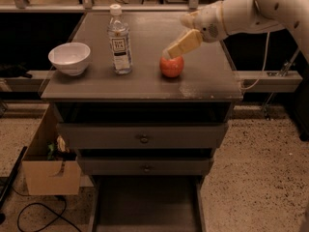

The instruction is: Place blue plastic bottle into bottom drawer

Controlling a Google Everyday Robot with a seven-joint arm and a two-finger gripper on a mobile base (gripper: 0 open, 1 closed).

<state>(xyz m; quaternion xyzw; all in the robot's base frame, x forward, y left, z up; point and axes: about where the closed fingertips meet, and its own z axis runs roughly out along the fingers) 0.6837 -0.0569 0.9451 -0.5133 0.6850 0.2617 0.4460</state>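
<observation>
The blue plastic bottle, clear with a white cap and a white-and-dark label, stands upright on the grey cabinet top, left of centre. My gripper hangs over the top to the bottle's right, just above the red apple, with nothing seen in it. The bottom drawer is pulled out at floor level below the two upper drawers, a wide shallow grey tray, and nothing shows in it.
A white bowl sits at the left of the cabinet top. The two upper drawers with round knobs are nearly closed. A cardboard box stands on the floor at the left, with cables beside it.
</observation>
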